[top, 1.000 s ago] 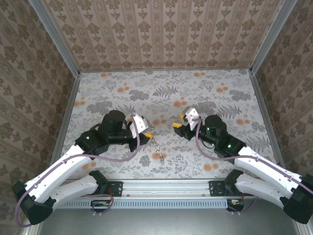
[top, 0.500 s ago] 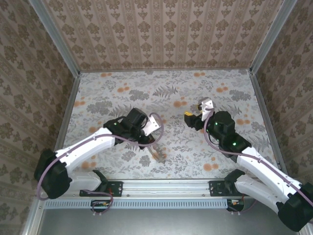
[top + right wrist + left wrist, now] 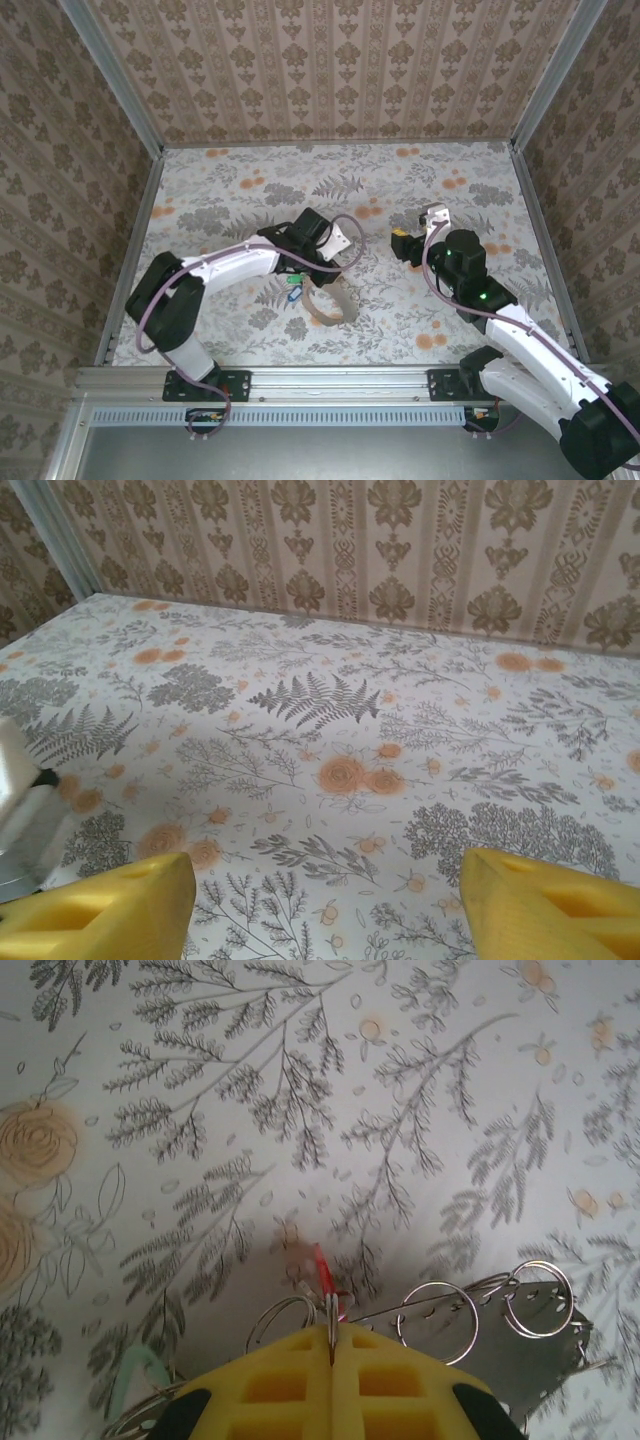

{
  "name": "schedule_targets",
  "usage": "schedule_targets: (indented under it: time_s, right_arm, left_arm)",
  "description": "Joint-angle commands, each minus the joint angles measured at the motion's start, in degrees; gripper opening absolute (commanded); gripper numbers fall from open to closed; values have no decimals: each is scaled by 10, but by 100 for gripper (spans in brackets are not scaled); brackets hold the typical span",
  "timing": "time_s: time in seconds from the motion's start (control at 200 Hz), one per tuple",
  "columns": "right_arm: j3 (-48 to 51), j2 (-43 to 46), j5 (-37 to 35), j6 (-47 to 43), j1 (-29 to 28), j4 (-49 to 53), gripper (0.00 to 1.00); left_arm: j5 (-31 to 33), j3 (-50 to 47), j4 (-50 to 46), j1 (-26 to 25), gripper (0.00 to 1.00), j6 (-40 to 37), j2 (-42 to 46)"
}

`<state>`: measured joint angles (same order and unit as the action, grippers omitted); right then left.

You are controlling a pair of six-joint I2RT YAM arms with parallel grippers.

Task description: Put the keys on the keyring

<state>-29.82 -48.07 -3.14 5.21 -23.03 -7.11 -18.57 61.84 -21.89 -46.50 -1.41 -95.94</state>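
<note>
1. Since a sec ago the left claw (image 3: 330, 1348) has swung over to mid desk (image 3: 250, 180). It's pressed tight, pinching a thin wire of the keyring (image 3: 405, 1322).
2. Red key (image 3: 322, 1268) is just past the tips. Green key (image 3: 133, 1378) is off to the side.
3. Strap loop (image 3: 330, 305) lies below.
4. Right claw (image 3: 325, 900) has spread wider and holds nothing. It's prob. ready to grab a key.

The left arm (image 3: 230, 268) lies low, folded at the elbow, its forearm running across toward the middle. At its end the left claw (image 3: 338, 248) points down, its yellow fingers (image 3: 400, 1390) pressed flat together with the seam closed. Well to that claw's right, the right arm (image 3: 520, 335) stretches forward. The right claw (image 3: 412, 232) faces ahead, its yellow fingers (image 3: 100, 905) spread wide apart.
</note>
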Motion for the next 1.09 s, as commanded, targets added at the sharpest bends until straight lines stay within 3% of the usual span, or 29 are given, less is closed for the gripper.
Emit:
schedule_targets:
  time_s: [0.0,0.115,0.22,0.385,0.59,0.605,0.625,0.665,0.68,0.77,0.83,0.91,0.985,1.09]
  right_arm:
    - [6,2,-15,10,7,1,79]
    - [2,9,-20,4,10,16,100]
    - [3,22,-31,0,11,27,100]
    - [2,39,-53,-4,12,44,100]
    - [27,69,-87,3,20,31,100]
    - [31,69,-89,4,23,26,100]
    - [37,68,-90,5,25,18,100]
    - [52,58,-94,7,32,-12,100]
    - [58,53,-95,9,34,-23,100]
    - [74,-1,-110,15,43,-86,100]
    - [71,-37,-118,-2,48,-108,100]
    - [70,-95,-124,-46,59,-151,100]
    - [32,-155,-132,-66,74,-121,100]
    - [19,-232,-90,-48,114,-164,100]
  left_arm:
    - [-15,34,38,12,1,27,-42]
    - [-18,52,35,13,9,46,-75]
    - [-13,52,35,14,23,54,-68]
    - [0,47,23,15,33,53,-11]
    - [29,-18,28,22,39,46,149]
    - [26,-32,43,23,47,43,169]
    - [26,-50,64,23,66,42,197]
    - [34,-95,105,25,94,41,254]
    - [36,-109,121,26,99,40,273]
    - [67,-173,182,42,100,39,375]
    - [137,-198,206,62,100,68,415]
    - [171,-203,193,98,100,99,433]
    - [186,-206,179,128,100,90,439]
    - [277,-202,150,164,100,75,435]
